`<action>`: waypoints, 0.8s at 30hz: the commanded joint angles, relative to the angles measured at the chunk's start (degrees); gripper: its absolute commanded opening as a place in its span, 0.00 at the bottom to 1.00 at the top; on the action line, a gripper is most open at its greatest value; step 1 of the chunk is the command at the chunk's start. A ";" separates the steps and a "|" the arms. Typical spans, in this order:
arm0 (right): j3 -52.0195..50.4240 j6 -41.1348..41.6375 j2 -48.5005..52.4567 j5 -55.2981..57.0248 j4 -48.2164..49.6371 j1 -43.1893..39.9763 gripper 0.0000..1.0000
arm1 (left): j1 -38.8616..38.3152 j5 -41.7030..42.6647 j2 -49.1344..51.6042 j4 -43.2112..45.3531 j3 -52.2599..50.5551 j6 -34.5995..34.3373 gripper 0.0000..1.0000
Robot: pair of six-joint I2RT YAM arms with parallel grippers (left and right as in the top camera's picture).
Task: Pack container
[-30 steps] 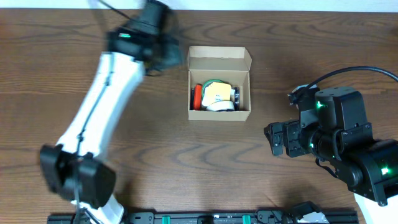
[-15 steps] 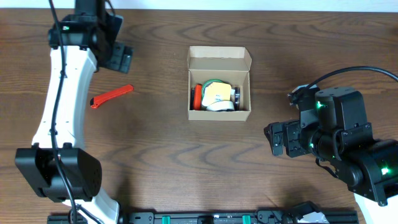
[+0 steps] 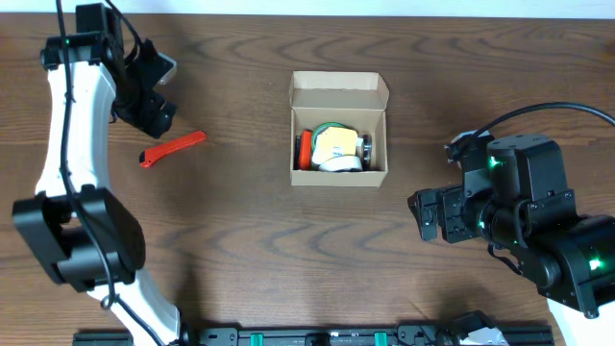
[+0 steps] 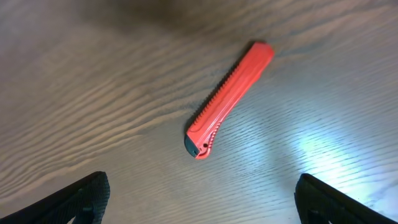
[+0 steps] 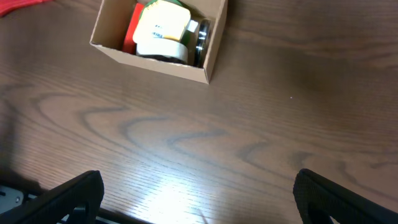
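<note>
The container is a small tan cardboard box with its lid flap open, in the middle of the table; it also shows in the right wrist view. Inside lie an orange roll, a yellow pad, a white roll and a dark item. A red utility knife lies on the wood to its left and shows in the left wrist view. My left gripper is open and empty just above-left of the knife. My right gripper is open and empty, right of and below the box.
The wooden table carries only the box and the knife. A rail with green clamps runs along the front edge. The left arm stretches along the left side; the right arm's body fills the lower right corner.
My left arm has swung from beside the box out to the far left, uncovering the red knife, and now hovers by it. The right arm and box have not moved.
</note>
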 commanded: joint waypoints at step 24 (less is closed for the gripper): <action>0.00 -0.17 0.02 -0.17 -0.11 -0.39 0.99 | -3.76 -5.46 18.99 7.10 -0.61 0.74 0.95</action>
